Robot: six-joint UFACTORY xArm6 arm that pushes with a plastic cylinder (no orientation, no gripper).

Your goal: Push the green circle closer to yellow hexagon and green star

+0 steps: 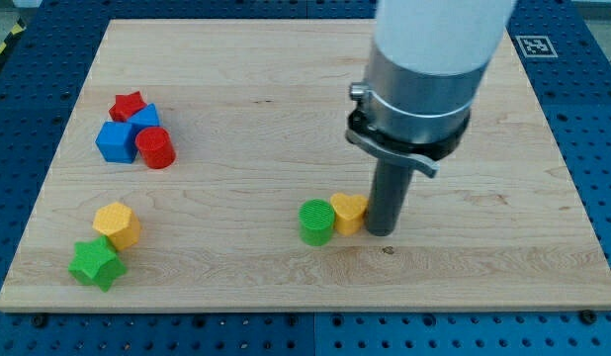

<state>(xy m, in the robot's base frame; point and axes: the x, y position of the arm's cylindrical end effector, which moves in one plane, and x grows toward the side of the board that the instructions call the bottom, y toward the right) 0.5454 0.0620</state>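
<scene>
Wooden board (286,89) on a blue perforated bench. No gripper fitted; my tip (381,232) rests at the view's right of a yellow heart (349,212), which touches the green circle (316,222) near bottom centre. The circle looks light, rigid and prone to sliding; push its right face. Yellow hexagon (118,223) and green star (95,263) sit close together, bottom left. The heart is in between; the red star (129,105), blue blocks (116,141) and red cylinder (155,147) lie clear.
</scene>
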